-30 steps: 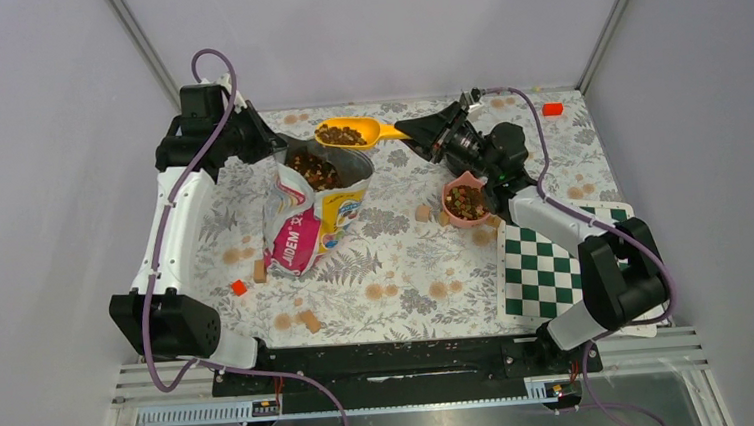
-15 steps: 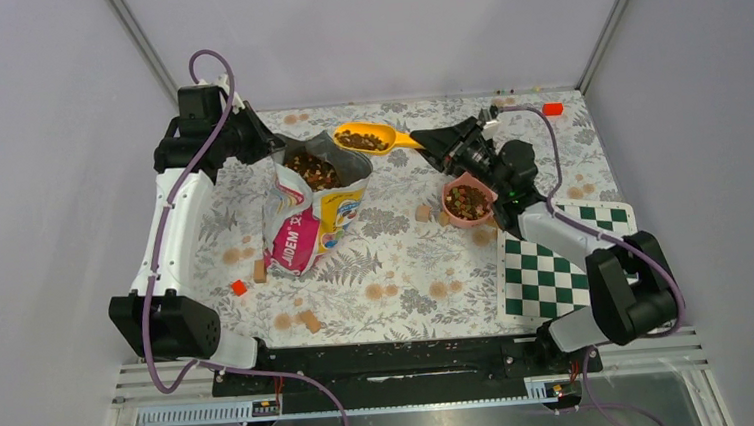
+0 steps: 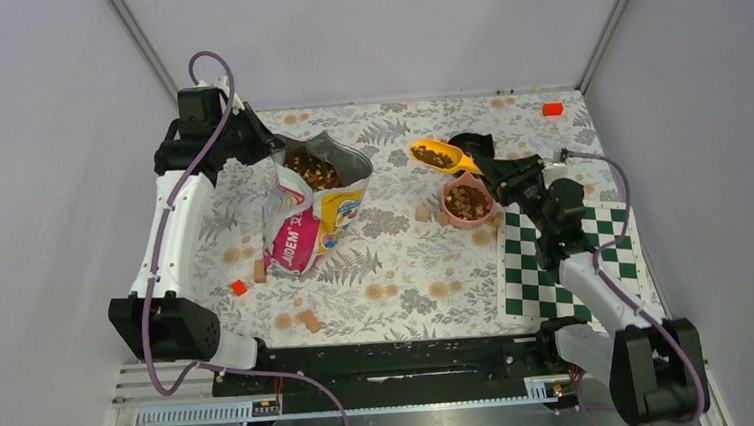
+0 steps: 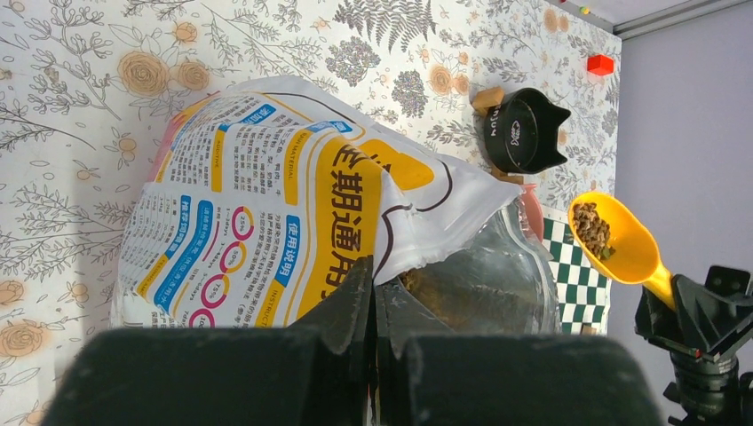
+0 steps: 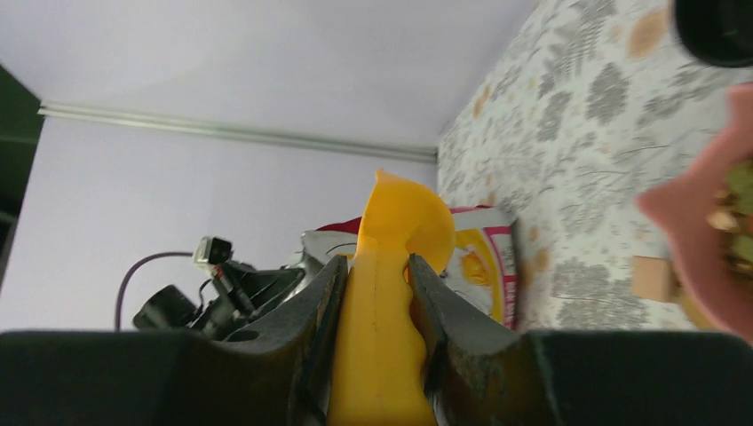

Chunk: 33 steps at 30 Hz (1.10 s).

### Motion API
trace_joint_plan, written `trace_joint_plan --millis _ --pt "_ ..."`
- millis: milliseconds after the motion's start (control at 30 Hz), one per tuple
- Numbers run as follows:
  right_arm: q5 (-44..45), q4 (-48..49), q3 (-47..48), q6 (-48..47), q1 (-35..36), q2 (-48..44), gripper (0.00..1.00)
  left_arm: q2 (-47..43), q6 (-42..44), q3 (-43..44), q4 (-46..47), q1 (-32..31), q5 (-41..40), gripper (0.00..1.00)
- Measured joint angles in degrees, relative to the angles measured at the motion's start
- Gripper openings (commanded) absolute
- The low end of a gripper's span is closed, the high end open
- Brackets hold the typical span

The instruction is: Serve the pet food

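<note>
Pet food point(image 3: 312, 167) fills the open mouth of the upright yellow, white and pink bag point(image 3: 306, 223). My left gripper point(image 3: 271, 152) is shut on the bag's rim at its far left corner; in the left wrist view its fingertips point(image 4: 373, 277) pinch the bag's edge point(image 4: 404, 257). My right gripper point(image 3: 483, 170) is shut on the handle of a yellow scoop point(image 3: 435, 156), which carries pet food point(image 4: 590, 227). The scoop hangs just beyond and left of the pink bowl point(image 3: 454, 218), which also holds pet food point(image 3: 466, 201). In the right wrist view the handle point(image 5: 382, 346) sits between the fingers.
A black cat-shaped bowl point(image 4: 526, 131) stands behind the pink one. A green checkered mat point(image 3: 557, 271) lies at the right under my right arm. Red blocks point(image 3: 552, 108) point(image 3: 239, 288) and tan wooden cubes point(image 3: 260, 271) point(image 3: 309, 320) point(image 3: 422, 212) lie scattered on the floral cloth.
My right arm has carried the loaded scoop from above the bag's mouth to the right and nearer, beside the pink bowl. The left gripper has held still on the bag.
</note>
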Motion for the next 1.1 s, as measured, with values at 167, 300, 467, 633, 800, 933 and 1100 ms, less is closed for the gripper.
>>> trace_joint_plan --millis 167,300,467,633,800,933,1100 --pt "4.17 -6.34 -6.71 -2.58 -2.84 -10.05 0.00 -0.52 0.00 -0.90 0.81 0.00 0.02 0.00" --pt "7.54 -13.25 -9.68 -4.66 -4.26 -14.99 0.00 -0.85 0.00 -1.38 1.11 0.04 0.02 0.00" --pt "12.63 -22.12 -10.03 -8.87 -5.22 -20.92 0.00 -1.01 0.00 -1.62 1.25 0.13 0.04 0.00" --pt "16.65 -30.01 -9.22 -14.27 -5.53 -24.13 0.00 -1.07 0.00 -1.73 1.36 0.17 0.04 0.00" --pt "20.15 -38.53 -4.90 -21.42 -5.62 -23.21 0.00 -1.07 0.00 -1.73 1.33 0.22 0.04 0.00" --pt "21.27 -42.58 -0.63 -27.30 -5.66 -21.33 0.00 -1.07 0.00 -1.75 1.36 0.22 0.04 0.00" --pt "21.70 -47.23 4.13 -33.20 -5.66 -18.16 0.00 -1.16 0.00 -1.97 1.64 0.22 0.04 0.00"
